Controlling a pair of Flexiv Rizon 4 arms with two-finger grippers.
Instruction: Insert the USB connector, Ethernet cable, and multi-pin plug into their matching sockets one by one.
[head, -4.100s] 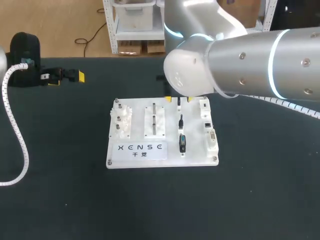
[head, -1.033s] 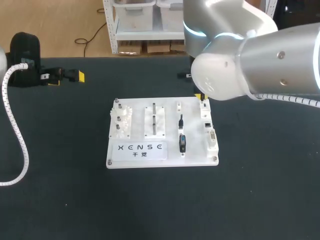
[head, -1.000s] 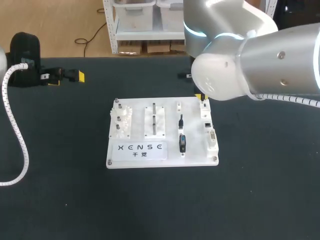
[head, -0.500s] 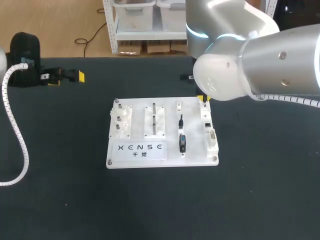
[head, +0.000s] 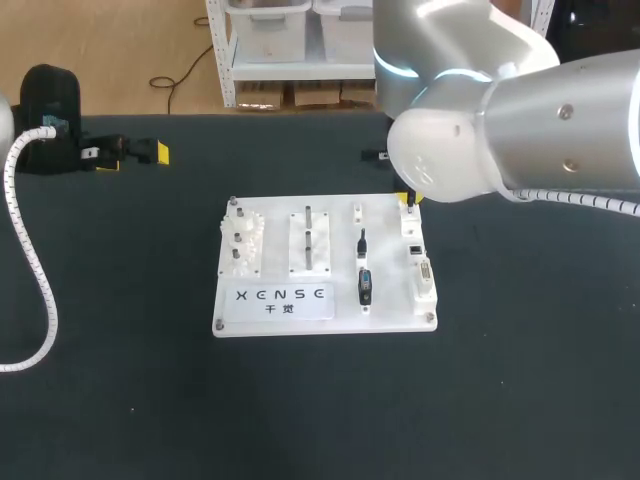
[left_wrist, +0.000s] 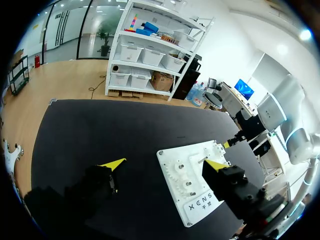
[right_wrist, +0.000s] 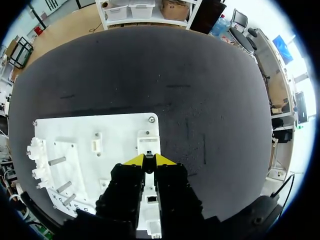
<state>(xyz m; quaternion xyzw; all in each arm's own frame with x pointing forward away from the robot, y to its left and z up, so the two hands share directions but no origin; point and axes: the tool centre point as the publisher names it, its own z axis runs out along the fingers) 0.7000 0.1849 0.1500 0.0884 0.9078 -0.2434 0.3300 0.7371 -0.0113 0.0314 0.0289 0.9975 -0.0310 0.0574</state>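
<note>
Your right gripper (head: 408, 198), yellow tips closed on a small black plug, hung above the socket block (head: 409, 218) at the white board's (head: 330, 320) upper right, apparently lining up an insertion.

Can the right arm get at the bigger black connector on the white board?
Probably yes: the right gripper hovers over the white board's far right corner; the bigger black connector lies uncovered nearby.

Tabletop (head: 120, 400): wide, flat, matte black cover. Far edge straight across upper part of head view. Right wrist view: surface finely speckled with pale dots, few faint thin scuff lines ahead of jaws. Lighting soft, even, from overhead.
</note>
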